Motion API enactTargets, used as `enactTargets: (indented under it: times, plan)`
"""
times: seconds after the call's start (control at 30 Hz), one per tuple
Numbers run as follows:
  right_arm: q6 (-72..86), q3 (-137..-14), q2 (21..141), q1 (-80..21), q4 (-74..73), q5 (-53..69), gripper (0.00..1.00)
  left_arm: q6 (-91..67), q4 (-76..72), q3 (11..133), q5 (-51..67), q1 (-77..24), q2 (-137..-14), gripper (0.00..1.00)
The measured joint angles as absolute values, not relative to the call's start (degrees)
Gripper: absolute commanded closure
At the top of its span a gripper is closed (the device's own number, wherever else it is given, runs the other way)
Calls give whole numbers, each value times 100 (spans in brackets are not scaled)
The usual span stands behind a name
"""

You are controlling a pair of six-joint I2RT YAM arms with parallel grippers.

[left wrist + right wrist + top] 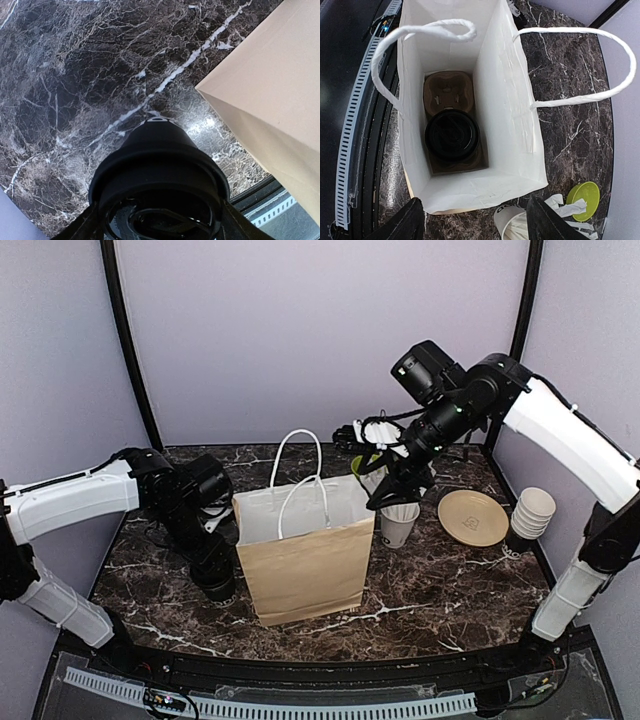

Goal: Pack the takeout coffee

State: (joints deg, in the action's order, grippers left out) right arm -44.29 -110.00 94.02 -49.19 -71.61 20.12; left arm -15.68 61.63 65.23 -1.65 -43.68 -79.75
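A takeout coffee [159,150], a black cup with a black lid, stands on the dark marble table just left of the brown paper bag [300,555]. My left gripper [160,231] reaches down over it, its fingers [84,229] pressed against both sides of the lid; from above the gripper [215,578] hides most of the cup. Inside the bag [510,100] a second lidded black cup [452,135] sits in the right slot of a cardboard carrier [445,92]. My right gripper [477,225] hangs open over the bag's right edge with nothing in it.
A white cup of straws [400,523] stands right of the bag, with a green cup beside it. A tan plate [472,517] and a stack of lidless cups [530,515] lie at the far right. The bag's white handles [300,465] stand upright.
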Motion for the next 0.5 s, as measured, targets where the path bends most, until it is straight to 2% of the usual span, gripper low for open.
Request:
enactTargets:
  times: [0.27, 0.5]
  plan:
    - [-4119, -11865, 9511, -4779, -7078, 2270, 30, -1568, 6416, 6801, -91, -4368, -7605, 31]
    - [-3356, -12680, 10401, -4768, -6567, 2379, 34, -1601, 6818, 7496, -292, -4368, -7511, 32]
